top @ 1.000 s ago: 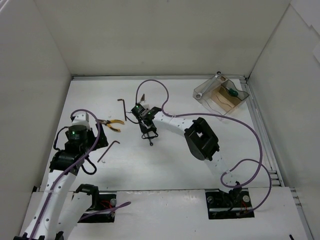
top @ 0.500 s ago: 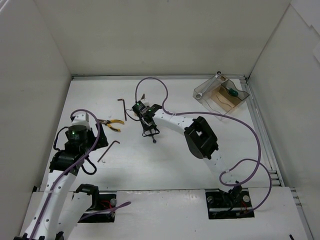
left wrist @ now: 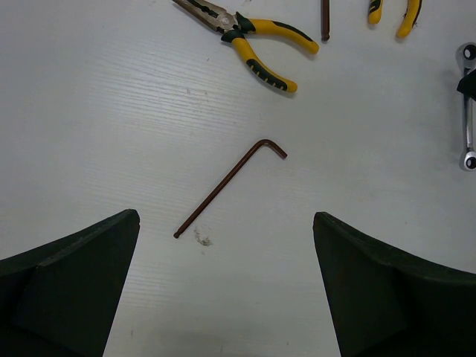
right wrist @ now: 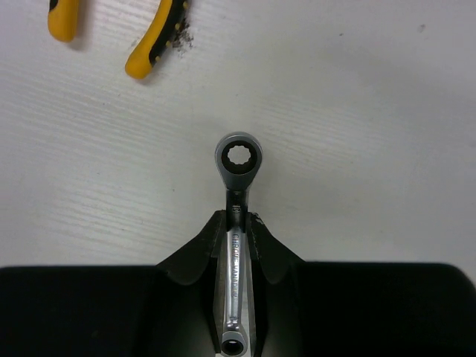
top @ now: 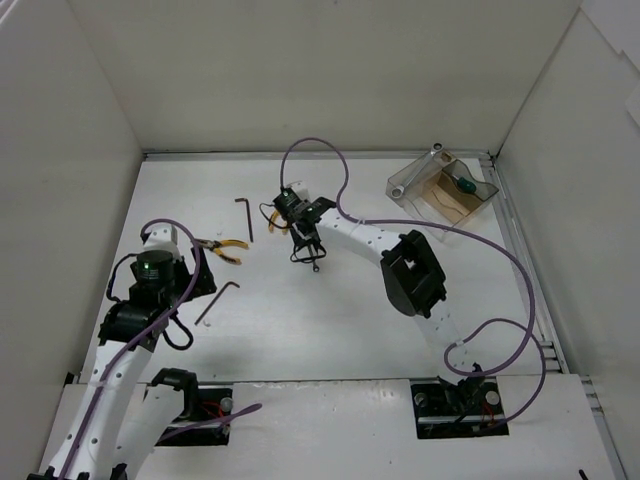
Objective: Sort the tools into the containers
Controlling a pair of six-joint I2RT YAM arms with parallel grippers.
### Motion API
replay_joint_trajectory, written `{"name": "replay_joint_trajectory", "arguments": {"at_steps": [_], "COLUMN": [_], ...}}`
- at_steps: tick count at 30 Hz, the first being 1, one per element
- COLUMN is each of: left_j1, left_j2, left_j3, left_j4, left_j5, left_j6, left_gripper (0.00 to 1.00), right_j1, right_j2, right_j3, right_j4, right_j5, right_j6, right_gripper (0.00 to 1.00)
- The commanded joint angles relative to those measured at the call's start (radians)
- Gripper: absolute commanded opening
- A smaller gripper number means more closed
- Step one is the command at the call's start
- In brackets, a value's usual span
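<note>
My right gripper (top: pixel 306 247) is shut on a silver ring wrench (right wrist: pixel 238 245), held lengthwise between the fingers with its ring end (right wrist: pixel 239 158) sticking out above the table. My left gripper (left wrist: pixel 225 223) is open and empty above a dark L-shaped hex key (left wrist: pixel 230 186). Yellow-handled pliers (left wrist: pixel 249 41) lie beyond that key. A second hex key (top: pixel 246 215) lies further back. The clear smoky box (top: pixel 430 195) stands at the back right with the green-handled screwdriver (top: pixel 465 184) in it. A round metal fitting (top: pixel 437 152) shows at its far corner.
Two more yellow handles (right wrist: pixel 152 44) lie on the table just beyond the held wrench. Purple cables (top: pixel 330 160) loop over both arms. White walls (top: pixel 60 150) close in the table on three sides.
My right gripper has moved to the right and a little further back with the wrench in it. The left arm has not moved.
</note>
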Motion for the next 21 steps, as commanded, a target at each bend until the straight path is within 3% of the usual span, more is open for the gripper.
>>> {"name": "replay_joint_trajectory", "arguments": {"at_steps": [1, 9, 21], "left_j1": [0.004, 0.004, 0.004], "left_j2": [0.011, 0.012, -0.015], "left_j3": [0.038, 0.035, 0.019], "left_j4": [0.035, 0.038, 0.054], "left_j5": [-0.007, -0.002, -0.008], "left_j6": [-0.003, 0.0, 0.007], "left_gripper": [1.0, 1.0, 1.0], "right_j1": [-0.033, -0.125, -0.423], "right_j2": [-0.137, -0.162, -0.111], "right_j3": [0.036, 0.096, 0.28], "right_j4": [0.07, 0.093, 0.167], "right_j5": [0.062, 0.09, 0.134], "right_j6": [0.023, 0.039, 0.128], "right_gripper": [0.0, 0.0, 0.0]}}
